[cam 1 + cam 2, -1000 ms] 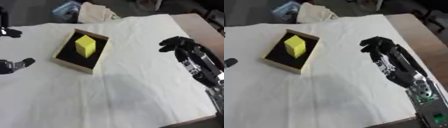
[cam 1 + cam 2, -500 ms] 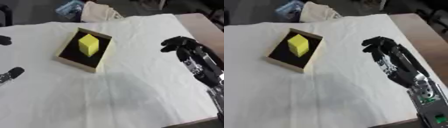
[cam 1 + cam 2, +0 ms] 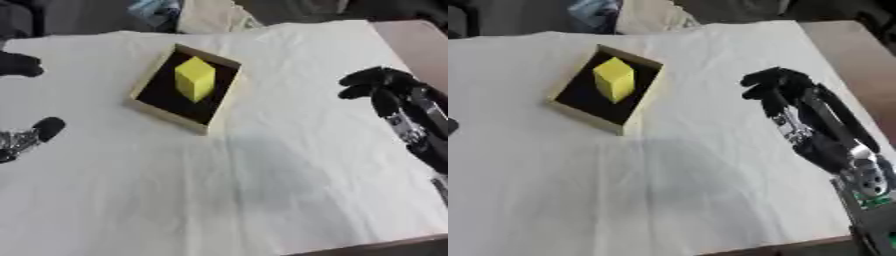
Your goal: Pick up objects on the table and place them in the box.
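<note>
Right eye view is showing the yellow block (image 3: 613,79) sitting in the box (image 3: 606,91), well apart from the curled, empty right hand (image 3: 778,86).

A white cloth (image 3: 262,190) covers the table, creased and wrinkled across its whole spread. A brown strip of bare tabletop (image 3: 846,45) shows past its right edge. Beyond the far edge lies a heap of pale fabric (image 3: 210,17), and just beside it something blue (image 3: 153,10), too blurred to identify.
</note>
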Action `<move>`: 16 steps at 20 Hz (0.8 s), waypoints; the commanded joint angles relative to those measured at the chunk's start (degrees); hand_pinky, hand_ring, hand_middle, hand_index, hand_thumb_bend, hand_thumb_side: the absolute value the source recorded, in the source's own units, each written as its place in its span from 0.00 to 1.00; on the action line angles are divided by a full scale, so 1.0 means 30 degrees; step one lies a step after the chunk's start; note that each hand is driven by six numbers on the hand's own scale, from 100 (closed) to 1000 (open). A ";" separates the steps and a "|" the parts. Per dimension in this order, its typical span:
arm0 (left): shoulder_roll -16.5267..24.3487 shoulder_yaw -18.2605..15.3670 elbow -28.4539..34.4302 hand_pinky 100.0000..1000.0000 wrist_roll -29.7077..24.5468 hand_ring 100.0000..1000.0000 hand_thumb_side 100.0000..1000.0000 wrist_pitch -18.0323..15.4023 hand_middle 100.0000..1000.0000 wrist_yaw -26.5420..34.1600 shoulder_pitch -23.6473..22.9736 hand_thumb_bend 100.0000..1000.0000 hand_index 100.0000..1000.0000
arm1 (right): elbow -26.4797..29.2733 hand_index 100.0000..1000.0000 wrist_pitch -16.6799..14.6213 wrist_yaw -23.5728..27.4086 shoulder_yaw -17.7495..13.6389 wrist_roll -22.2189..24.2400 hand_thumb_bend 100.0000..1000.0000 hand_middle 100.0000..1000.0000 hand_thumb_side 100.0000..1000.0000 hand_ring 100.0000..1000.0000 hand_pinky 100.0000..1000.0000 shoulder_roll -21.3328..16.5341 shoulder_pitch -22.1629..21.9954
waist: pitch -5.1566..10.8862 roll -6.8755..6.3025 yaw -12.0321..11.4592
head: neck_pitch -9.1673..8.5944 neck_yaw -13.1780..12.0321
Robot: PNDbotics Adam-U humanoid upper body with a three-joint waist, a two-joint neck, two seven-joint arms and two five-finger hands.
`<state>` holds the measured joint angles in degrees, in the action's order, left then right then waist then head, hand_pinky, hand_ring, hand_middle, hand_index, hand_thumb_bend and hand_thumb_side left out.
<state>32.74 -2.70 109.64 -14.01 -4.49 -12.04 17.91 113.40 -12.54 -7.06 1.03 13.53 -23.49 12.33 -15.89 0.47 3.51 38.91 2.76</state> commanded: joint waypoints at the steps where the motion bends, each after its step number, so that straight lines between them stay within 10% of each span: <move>1: 0.0075 -0.0272 0.0315 0.86 -0.0080 0.74 0.37 0.0095 0.64 0.0151 0.0019 0.51 0.79 | 0.0398 0.78 0.0135 -0.0198 -0.0161 0.0012 0.00 0.69 0.87 0.67 0.71 -0.0009 -0.0018 | 0.0325 0.0000 -0.0039 | 0.0553 -0.0208; 16: -0.0171 -0.0215 0.0269 0.86 -0.0254 0.74 0.37 0.0090 0.64 0.0160 0.0003 0.51 0.79 | 0.0398 0.78 0.0279 -0.0369 -0.0164 0.0033 0.00 0.69 0.87 0.67 0.71 0.0235 -0.0130 | 0.0268 0.0012 -0.0006 | 0.0905 -0.0192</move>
<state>31.30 -2.72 109.61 -14.67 -4.17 -11.82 17.59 113.40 -11.76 -8.00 1.04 13.74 -22.01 11.58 -15.90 0.50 3.48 41.28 2.23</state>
